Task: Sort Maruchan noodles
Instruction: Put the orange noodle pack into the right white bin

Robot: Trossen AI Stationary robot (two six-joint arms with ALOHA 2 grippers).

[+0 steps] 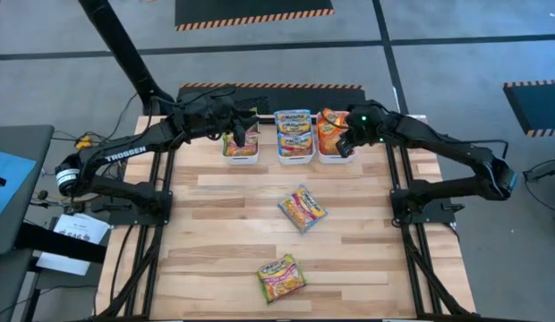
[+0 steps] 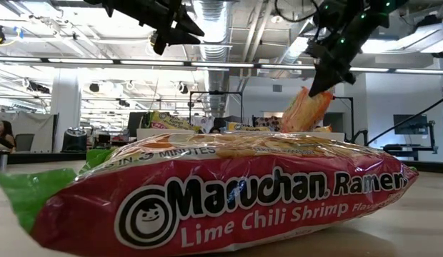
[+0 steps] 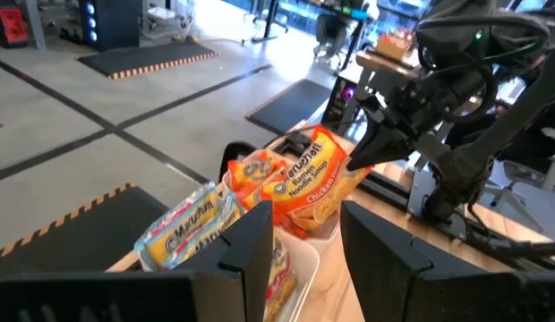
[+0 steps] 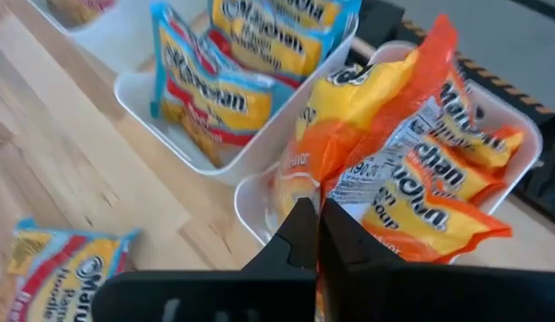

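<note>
Orange-edged packet [image 4: 385, 161], crinkly plastic film, pinched at one edge by the right hand [image 4: 315, 234]; fingers drawn fully together on the wrapper. Packet hung over the right white bin [image 1: 334, 156], among other orange packets already lying in it.

Bins: three white plastic bins in a row at the far side of the wooden counter [image 1: 224, 233]. Middle bin [image 1: 295, 156] held blue-edged packets; left bin [image 1: 241, 155] held green-edged stock.

Left hand [image 1: 234, 128]: above the left bin, fingers about a quarter apart; nothing seen between them in its wrist view.

Loose stock: two packets unsorted on the counter. One multicoloured packet [image 1: 302, 207] lay near the centre, well apart from the bins. One green-edged packet [image 1: 281, 277], labelled Lime Chili Shrimp, lay near the front edge.

Handling notes (judgement): packets appear light, with a rigid but brittle noodle block inside a slack, slippery wrapper. A squeeze across the flat middle could crack the block, and the film may slide under smooth fingers. The crimped end seam or a long edge looks the better hold, as with the orange packet now. A packet held by one edge will dangle and swing, so lower it well into the bin before release.
</note>
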